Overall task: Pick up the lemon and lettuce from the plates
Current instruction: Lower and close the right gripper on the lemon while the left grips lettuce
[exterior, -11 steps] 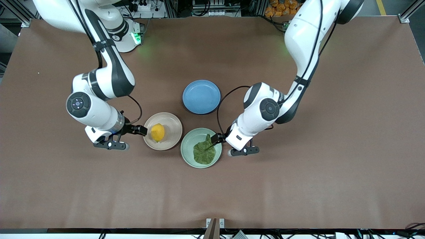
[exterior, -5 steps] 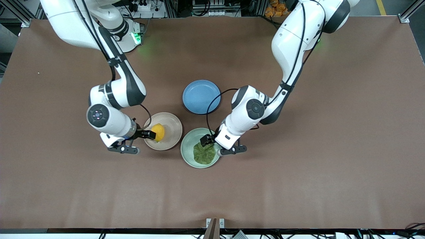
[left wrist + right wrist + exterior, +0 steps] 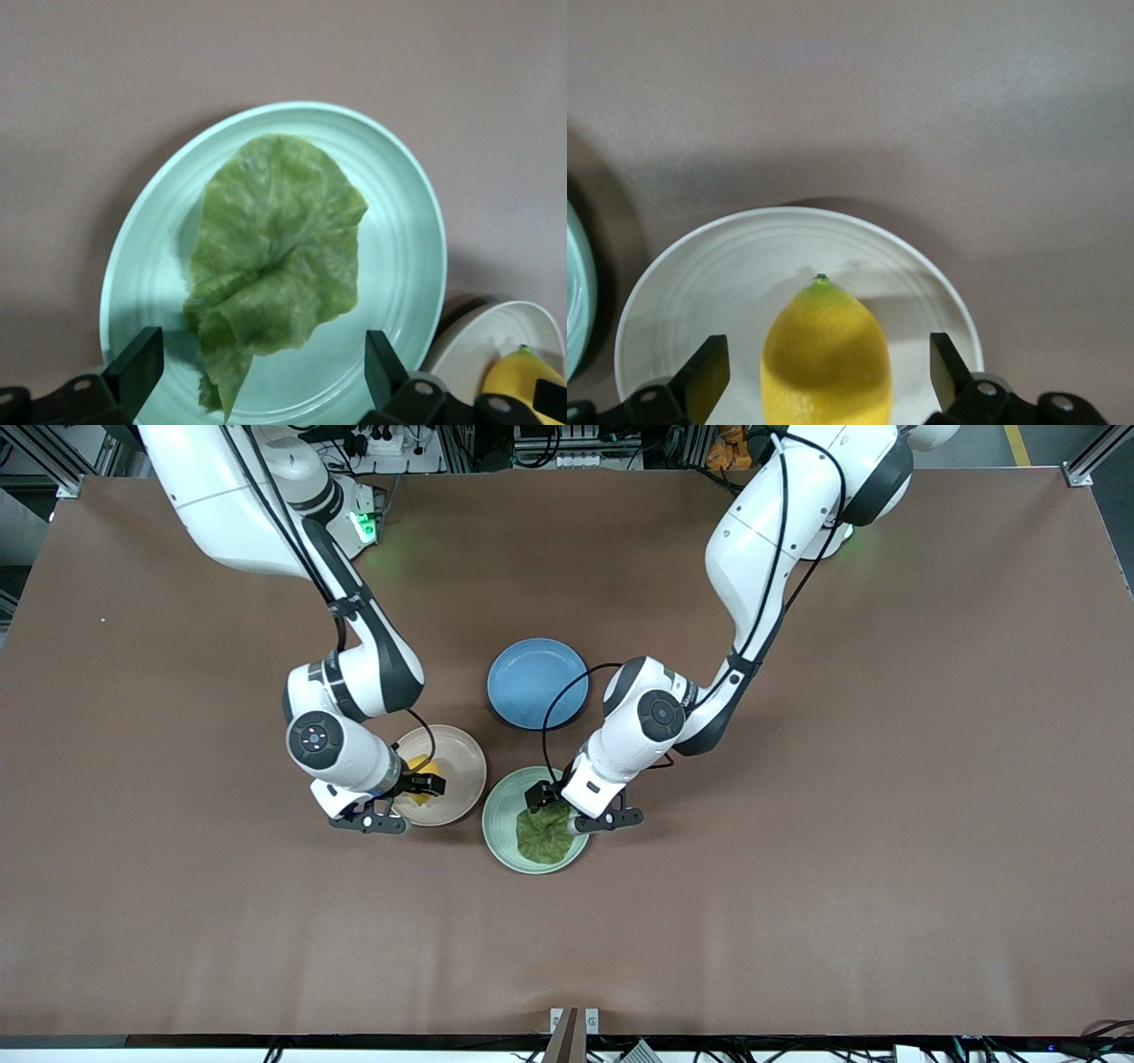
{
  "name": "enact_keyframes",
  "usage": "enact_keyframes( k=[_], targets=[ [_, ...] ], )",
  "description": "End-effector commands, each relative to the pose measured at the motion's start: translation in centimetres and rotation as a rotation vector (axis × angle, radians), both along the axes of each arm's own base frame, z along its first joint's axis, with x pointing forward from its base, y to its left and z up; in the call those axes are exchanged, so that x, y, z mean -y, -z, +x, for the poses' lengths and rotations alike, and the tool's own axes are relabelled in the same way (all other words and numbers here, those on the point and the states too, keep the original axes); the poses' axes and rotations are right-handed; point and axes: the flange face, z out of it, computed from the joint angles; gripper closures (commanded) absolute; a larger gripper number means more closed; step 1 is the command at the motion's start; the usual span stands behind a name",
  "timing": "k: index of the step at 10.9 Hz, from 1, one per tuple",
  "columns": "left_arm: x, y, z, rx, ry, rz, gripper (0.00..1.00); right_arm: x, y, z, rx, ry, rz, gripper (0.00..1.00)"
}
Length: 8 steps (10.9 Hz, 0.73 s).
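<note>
In the front view we count three plates: a beige-pink plate, a mint green plate, and a blue plate farther from the camera than both. We count one lemon and one lettuce leaf, one on each of the two nearer plates. The right gripper sits over the beige-pink plate, covering most of the lemon; the left gripper sits over the mint green plate at the leaf's edge nearest the blue plate. Against the frame from half a second ago, both grippers have pushed farther in over their plates, and less of the lemon shows. The beige-pink and mint green rims lie just beside each other, while the brown table spreads wide on every other side.

In the left wrist view, the left gripper has its jaws spread wide, and the lettuce lies between them and ahead of them on the mint green plate, its narrow folded end between the fingers. A bit of the lemon and the beige-pink plate shows just outside one finger.

In the right wrist view, the right gripper is also spread wide, the lemon centred between the jaws with gaps on both sides, its nubby tip pointing away. The beige-pink plate rim curves ahead; the mint green plate edge shows outside one finger.
</note>
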Motion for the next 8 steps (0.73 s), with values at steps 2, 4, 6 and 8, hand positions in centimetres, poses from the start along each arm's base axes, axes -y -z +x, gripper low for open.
enact_keyframes(
  k=[2, 4, 6, 8],
  targets=[
    [0.9, 1.3, -0.1, 0.01, -0.028, -0.02, 0.0, -0.7, 1.0, -0.1, -0.012, 0.034, -0.001, 0.0],
    [1.2, 1.5, -0.3, 0.018, -0.03, -0.024, 0.0, -0.7, 1.4, -0.5, -0.03, 0.115, -0.013, 0.0],
    [1.2, 1.7, -0.4, 0.019, -0.03, -0.024, 0.0, -0.6, 1.5, -0.6, -0.048, 0.131, -0.021, 0.0],
    [1.6, 2.0, -0.7, 0.029, -0.034, -0.029, 0.0, -0.5, 1.7, -0.9, -0.07, 0.173, -0.034, 0.0]
  ],
)
